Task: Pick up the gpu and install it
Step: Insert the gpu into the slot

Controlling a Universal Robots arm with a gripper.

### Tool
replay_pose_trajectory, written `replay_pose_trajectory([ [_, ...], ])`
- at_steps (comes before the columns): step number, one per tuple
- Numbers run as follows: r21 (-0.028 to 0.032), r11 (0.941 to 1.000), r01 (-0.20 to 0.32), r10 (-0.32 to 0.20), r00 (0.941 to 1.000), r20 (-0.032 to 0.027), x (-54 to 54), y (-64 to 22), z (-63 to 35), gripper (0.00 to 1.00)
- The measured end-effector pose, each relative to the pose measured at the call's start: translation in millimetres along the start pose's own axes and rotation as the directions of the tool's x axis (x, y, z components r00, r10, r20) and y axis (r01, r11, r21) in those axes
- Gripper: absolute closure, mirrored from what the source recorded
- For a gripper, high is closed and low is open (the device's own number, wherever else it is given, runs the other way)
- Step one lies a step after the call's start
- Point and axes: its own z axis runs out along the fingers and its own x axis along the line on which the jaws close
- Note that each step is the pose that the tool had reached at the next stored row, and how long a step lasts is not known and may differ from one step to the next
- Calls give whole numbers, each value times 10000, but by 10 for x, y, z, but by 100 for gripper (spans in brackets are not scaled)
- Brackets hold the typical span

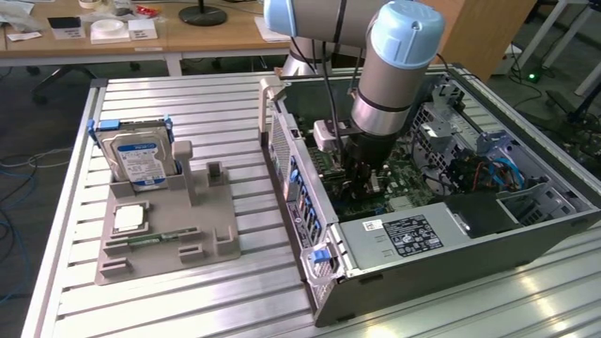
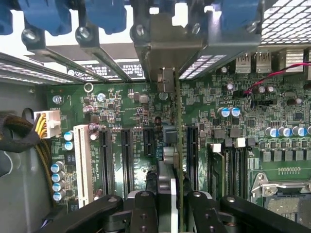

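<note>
Gripper: we find the gripper (image 2: 176, 194) lowered inside the open computer case (image 1: 324, 282), over the motherboard (image 2: 121, 111), its fingers (image 2: 146, 204) closed on the card's upper edge.
Card: the gpu (image 2: 178, 145) is held edge-on between those fingers, standing upright; the wrist view shows its thin green board edge and a silver bracket (image 2: 165, 53) at the far end, against the case's rear wall.
Key relation: the card hangs directly below the gripper, its long axis running along the motherboard's expansion slots (image 2: 125, 155) toward the rear wall. It sits over the slot area, between the black slots and the memory sockets (image 2: 233, 170). We cannot tell whether its lower edge has entered a slot.
Arm: one arm (image 1: 399, 63) reaches down into the case from above.
Stand: outside the case, toward the exterior view's left, a grey holder (image 1: 160, 239) carries a hard drive (image 1: 139, 158) and a memory stick (image 1: 155, 239).
Stage, in our judgement: card picked up and brought to the motherboard; seating not confirmed.
</note>
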Motion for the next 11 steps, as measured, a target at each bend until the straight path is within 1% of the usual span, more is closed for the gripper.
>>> replay_pose_trajectory([
  [1,12,10000,-2,2,10000,10,-1,1,-7,71],
  [2,28,10000,0,0,10000,3,0,0,-23,71],
  [3,44,10000,3,-3,10000,-3,0,-1,-39,65],
  [4,66,10000,2,-2,10000,0,-1,-1,-51,65],
  [5,83,10000,3,-3,10000,-1,-1,-1,-72,58],
  [7,120,9999,5,-5,10000,1,-2,-2,-136,58],
  [11,166,9999,5,-5,10000,3,-4,-4,-276,58],
])
